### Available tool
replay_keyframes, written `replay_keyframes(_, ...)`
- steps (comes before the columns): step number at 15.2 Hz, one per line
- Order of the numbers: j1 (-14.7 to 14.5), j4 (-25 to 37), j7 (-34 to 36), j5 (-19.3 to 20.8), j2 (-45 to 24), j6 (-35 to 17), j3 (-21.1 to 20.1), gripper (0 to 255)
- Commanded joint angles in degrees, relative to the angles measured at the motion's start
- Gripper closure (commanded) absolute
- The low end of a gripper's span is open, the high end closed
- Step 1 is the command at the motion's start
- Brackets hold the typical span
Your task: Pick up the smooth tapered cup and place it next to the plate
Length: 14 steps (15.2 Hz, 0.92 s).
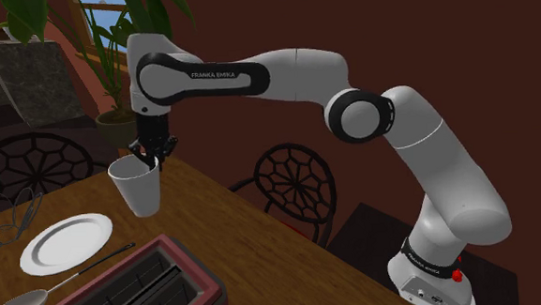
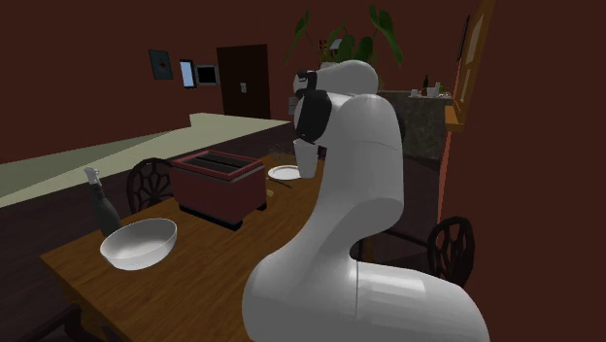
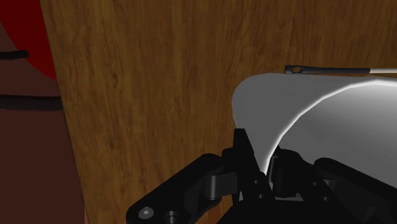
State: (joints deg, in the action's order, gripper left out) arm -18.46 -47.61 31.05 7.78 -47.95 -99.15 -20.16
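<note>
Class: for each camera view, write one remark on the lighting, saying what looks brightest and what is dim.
Shoulder view: the cup and plate glow white against dark walls. Wrist view: the cup is dull grey with one bright curved band. Second exterior view: the scene is dim, and the arm is the lightest thing.

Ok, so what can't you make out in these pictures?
Shoulder view: whether the white cup in the pincer rests on the table or hangs above it.
Shoulder view: the toaster, cut off by the bottom edge.
Second exterior view: the arm covers the top of the cup.
Wrist view: the cup's base, hidden under its own rim.
</note>
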Motion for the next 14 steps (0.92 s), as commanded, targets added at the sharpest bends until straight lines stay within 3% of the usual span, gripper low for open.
replay_keyframes(1, 0.4, -2.2, 0.0, 0.0, 0.3, -1.9, 0.0, 255)
replay_keyframes(10, 1.6, -10.3, -0.1, 0.0, 0.8, -9.3, 0.0, 255)
replay_keyframes(14, 1.6, -10.3, -0.1, 0.0, 0.8, -9.3, 0.0, 255)
